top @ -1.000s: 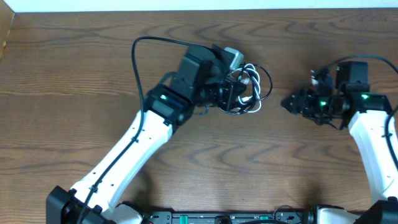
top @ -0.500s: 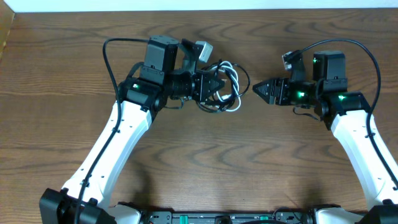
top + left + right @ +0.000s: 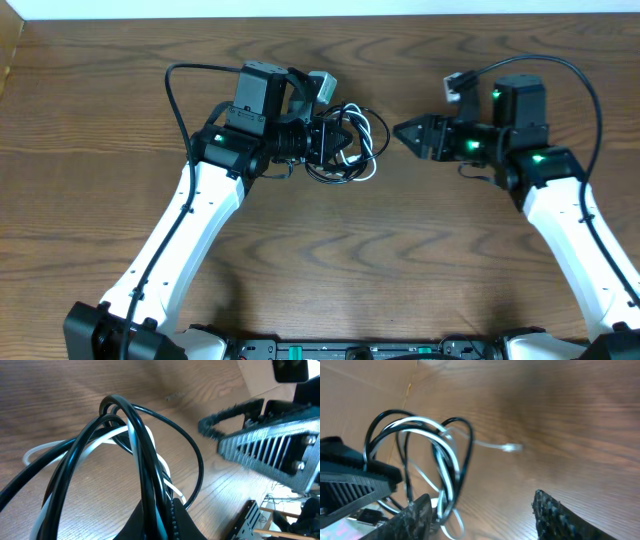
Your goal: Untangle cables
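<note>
Over on my left, my white left arm [image 3: 190, 240] climbs from seven o'clock across the dark brown wood-grain table [image 3: 320, 270], and my black left gripper [image 3: 335, 140] points to three o'clock. Its fingers are pressed together, pinching the thin black and white cables [image 3: 368, 140], so the bundle sits at my left fingertips, up toward twelve o'clock of the table's middle. Looking down my left wrist, the glossy black cord [image 3: 141, 452] arches up in several loops and dives back between my fingers at six o'clock. The white cord [image 3: 50, 450] threads through those loops and fans out toward nine o'clock, and the two are plainly wound together. Whether the loops rest on the wood or hang just above it, I cannot tell. Moving right, the widest black loop bulges toward three o'clock, and just beside it is my black right gripper [image 3: 400, 130], pointing to nine o'clock, nose to nose with my left one. My right fingers are spread apart with only bare wood between them. From my right wrist, the tangle stands ahead at ten o'clock and its lower strands pass close to my finger at seven o'clock; whether they touch it, I cannot tell. One loose white tail runs out toward three o'clock and ends in a tiny white plug [image 3: 512, 447] hanging in the air. Farthest right, my white right arm [image 3: 580, 250] comes up from five o'clock.
</note>
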Controlling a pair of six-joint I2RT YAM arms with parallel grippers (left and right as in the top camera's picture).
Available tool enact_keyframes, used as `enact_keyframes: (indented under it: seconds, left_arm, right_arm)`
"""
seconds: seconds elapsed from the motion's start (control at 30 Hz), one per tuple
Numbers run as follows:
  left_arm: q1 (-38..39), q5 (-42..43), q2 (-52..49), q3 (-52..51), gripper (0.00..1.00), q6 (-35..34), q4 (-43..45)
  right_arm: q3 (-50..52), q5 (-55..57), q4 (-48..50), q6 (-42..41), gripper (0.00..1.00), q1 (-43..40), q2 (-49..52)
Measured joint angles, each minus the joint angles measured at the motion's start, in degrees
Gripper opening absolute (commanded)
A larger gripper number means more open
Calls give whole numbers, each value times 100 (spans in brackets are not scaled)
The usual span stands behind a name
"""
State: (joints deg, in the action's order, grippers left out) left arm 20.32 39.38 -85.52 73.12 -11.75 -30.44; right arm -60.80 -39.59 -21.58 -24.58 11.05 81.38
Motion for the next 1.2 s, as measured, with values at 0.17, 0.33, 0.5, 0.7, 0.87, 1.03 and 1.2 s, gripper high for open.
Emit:
enact_keyframes:
  seconds: [0.17, 0.33, 0.5, 0.7, 0.87, 1.03, 1.2]
  left_arm:
    - [61, -55, -24, 0, 8, 2, 20]
    - [101, -55, -37, 0, 7, 7, 66]
    - [83, -15, -37, 0, 7, 17, 160]
    - [-271, 286, -37, -2, 8, 17, 157]
    - [-627, 802, -42, -13, 7, 24, 155]
    - [-678, 1132, -44, -35, 7, 153, 153]
    - [-699, 1244, -44, -35, 8, 299, 120]
  right_arm:
    - [-2, 452, 9, -479, 32, 516, 428]
    - [0, 1014, -105, -940, 8, 680, 1091]
    - [0, 1644, -555, -1178, 1, 643, 1432]
    - [-13, 2380, -1377, -1180, 1, 258, 1475]
    - [-35, 2496, -1705, -916, 1, -221, 1475]
    - [-190, 2072, -1947, -334, 1, -660, 1423]
    - [-531, 1934, -2503, 68, 1, -1012, 1198]
